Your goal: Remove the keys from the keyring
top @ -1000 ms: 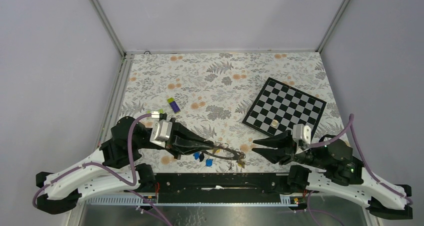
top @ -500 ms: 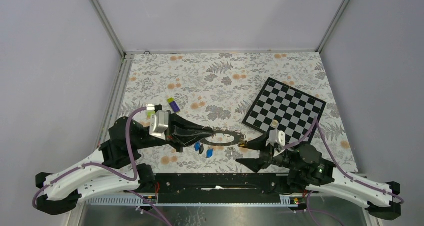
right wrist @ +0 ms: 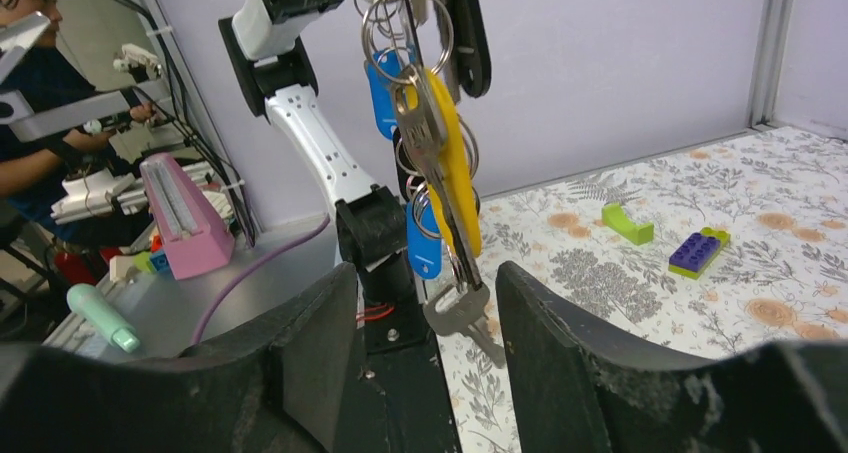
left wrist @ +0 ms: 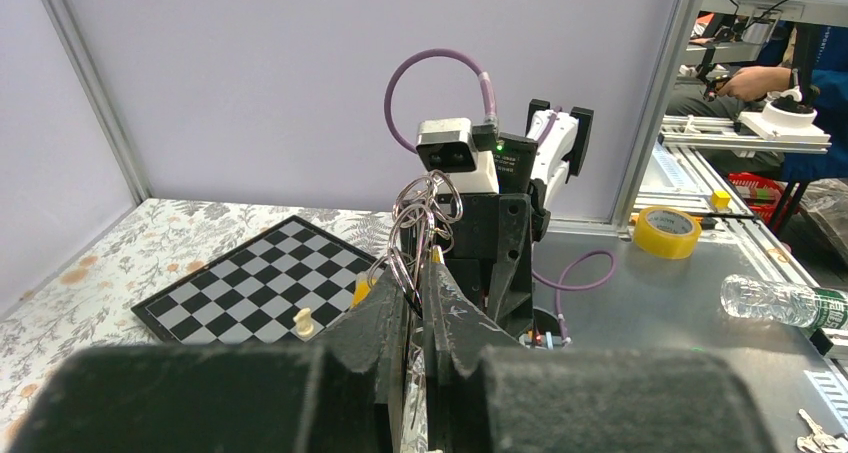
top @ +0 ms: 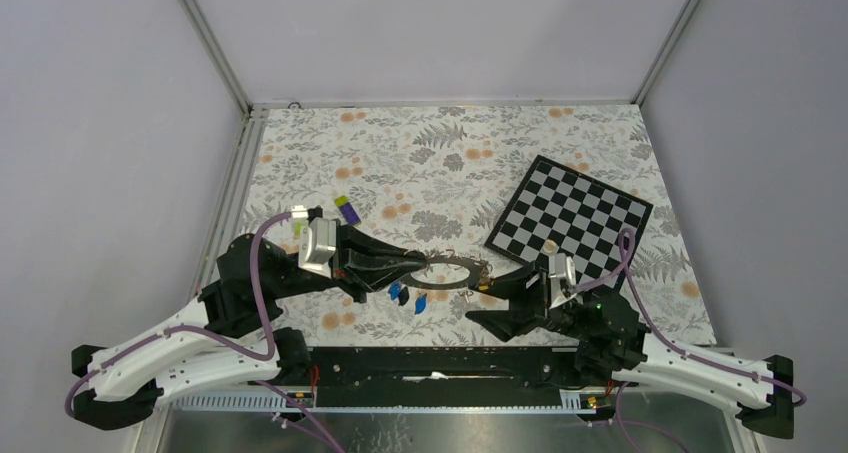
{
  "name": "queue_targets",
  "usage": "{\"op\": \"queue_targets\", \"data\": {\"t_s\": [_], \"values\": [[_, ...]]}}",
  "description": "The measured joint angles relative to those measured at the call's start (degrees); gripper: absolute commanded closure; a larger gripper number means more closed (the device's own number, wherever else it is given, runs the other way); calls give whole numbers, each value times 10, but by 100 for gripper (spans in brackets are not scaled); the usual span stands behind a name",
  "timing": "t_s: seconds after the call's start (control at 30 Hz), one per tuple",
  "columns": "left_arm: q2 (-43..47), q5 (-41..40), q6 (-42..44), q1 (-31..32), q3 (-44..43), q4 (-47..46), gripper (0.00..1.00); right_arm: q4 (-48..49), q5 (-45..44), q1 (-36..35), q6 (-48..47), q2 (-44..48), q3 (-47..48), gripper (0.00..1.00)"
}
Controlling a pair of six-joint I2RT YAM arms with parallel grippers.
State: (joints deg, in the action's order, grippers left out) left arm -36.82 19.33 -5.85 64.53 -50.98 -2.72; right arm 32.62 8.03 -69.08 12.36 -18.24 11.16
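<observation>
While the left fingers [top: 410, 264] pinch tight on the keyring [top: 452, 284], the ring hangs clear of the floral surface [top: 400, 153], at about 6 o'clock of it, near the front edge. In the top view the ring lies roughly flat, sticking out toward 3 o'clock from the fingertips. The keys [right wrist: 430, 123] dangle spread around it: a yellow-headed key [right wrist: 458, 173], two blue tags [right wrist: 385, 93] and a plain silver key [right wrist: 455, 311] lowest, with several small wire rings [left wrist: 425, 208] threading them.

The right fingers [right wrist: 310, 353] stand wide apart at 4 o'clock of the ring, holding nothing. From the right wrist view the keys hang in the gap between them. The silver key is close to one finger, but I cannot tell if they touch.

A chessboard [top: 570, 218] lies at 3 o'clock on the surface, with one white piece [top: 549, 244] near its front edge. The purple-and-green block [top: 347, 210] sits at 9 o'clock, well apart from the ring, with a small green piece [right wrist: 627, 223] near it.
</observation>
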Motion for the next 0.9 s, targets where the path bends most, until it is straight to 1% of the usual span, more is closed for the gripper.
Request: {"op": "queue_targets", "data": {"t_s": [0.27,0.67,0.8,0.9], "values": [[0,-3,-1,0,0,-9,100,39,-16,0,16,-2,-13,48],[0,-5,-5,0,0,-17,100,76,-31,0,20,-39,-14,48],[0,-5,-7,0,0,-17,100,84,-40,0,20,-42,-15,50],[0,-5,-9,0,2,-19,100,89,-42,0,20,-42,-15,57]]}}
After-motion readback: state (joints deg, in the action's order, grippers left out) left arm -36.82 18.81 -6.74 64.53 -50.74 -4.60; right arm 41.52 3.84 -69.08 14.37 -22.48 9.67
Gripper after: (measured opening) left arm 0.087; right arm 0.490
